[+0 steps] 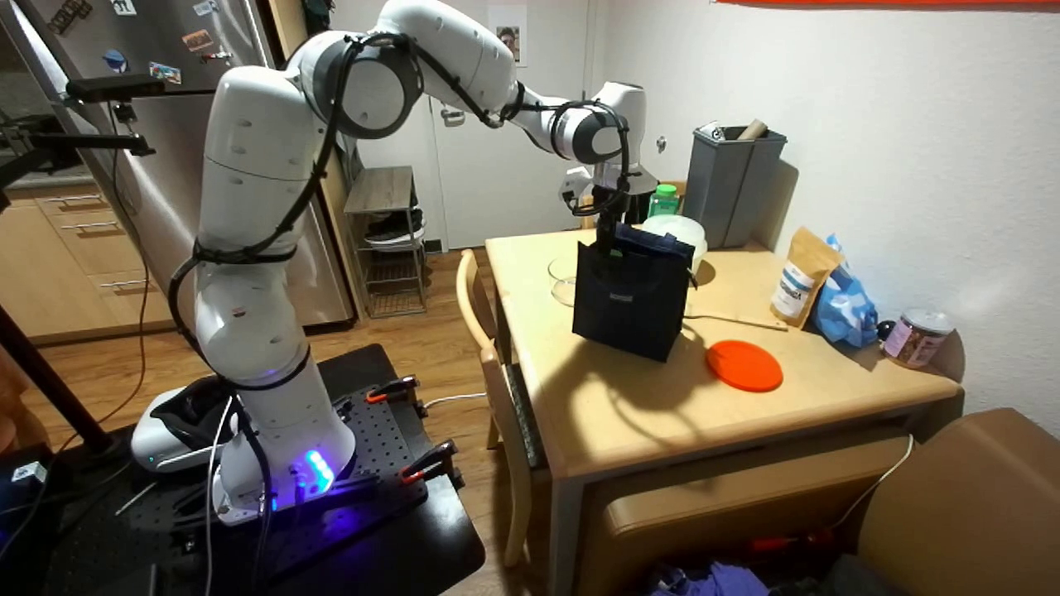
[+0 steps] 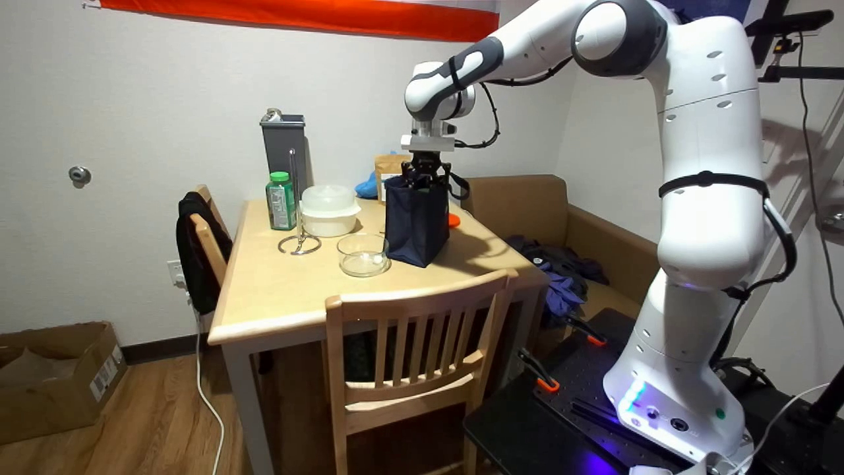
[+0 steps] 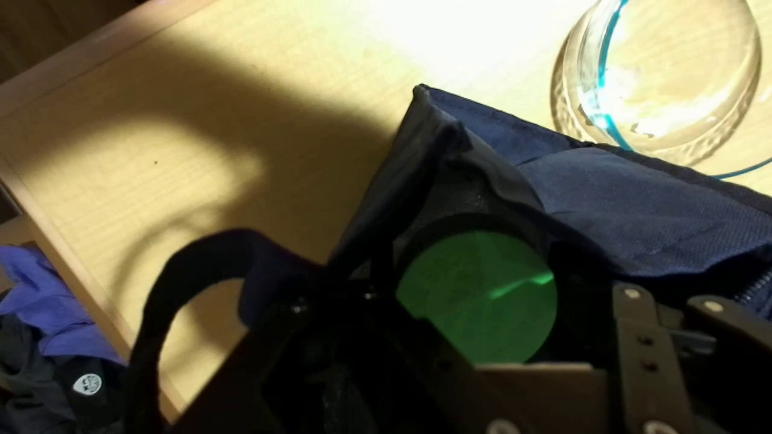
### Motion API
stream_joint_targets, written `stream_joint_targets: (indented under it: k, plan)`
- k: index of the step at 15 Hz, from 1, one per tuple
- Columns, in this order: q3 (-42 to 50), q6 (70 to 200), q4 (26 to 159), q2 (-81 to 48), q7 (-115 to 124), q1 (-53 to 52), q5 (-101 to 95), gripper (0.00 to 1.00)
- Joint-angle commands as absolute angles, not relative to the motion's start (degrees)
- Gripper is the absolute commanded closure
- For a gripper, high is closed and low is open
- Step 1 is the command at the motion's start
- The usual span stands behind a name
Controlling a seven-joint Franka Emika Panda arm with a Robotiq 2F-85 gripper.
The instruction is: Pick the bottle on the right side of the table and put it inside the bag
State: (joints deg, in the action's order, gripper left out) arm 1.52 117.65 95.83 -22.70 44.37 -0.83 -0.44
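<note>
The gripper (image 2: pixel 426 179) points down into the mouth of the dark bag (image 2: pixel 417 227) on the tabletop (image 2: pixel 270 287). In the wrist view the bottle (image 3: pixel 479 295) is inside the bag's mouth, between the gripper's two fingers, one near nine o'clock and one near three. I cannot tell if they squeeze it. Only the wrist view shows the whole cap; in an exterior view just a speck of green peeks out by the rim. The cap is round and green, with a bright streak. A glass bowl (image 3: pixel 663 78) sits at one o'clock from it.
</note>
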Motion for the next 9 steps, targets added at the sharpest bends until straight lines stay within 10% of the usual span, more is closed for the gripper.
stream_joint_targets:
  k: [1,3,4,6,9]
  plan:
    - [2.6,115.1,93.6,-23.8,43.9,-2.0,-0.4,0.60]
    - [2.6,114.9,93.2,-24.0,43.9,-2.0,-0.3,0.60]
    - [2.6,114.7,93.0,-24.0,43.7,-2.0,-0.2,0.27]
    - [2.7,114.2,92.9,-23.6,43.8,-2.0,-0.2,0.04]
    - [2.9,113.8,92.3,-23.2,43.7,-1.8,-0.1,0.00]
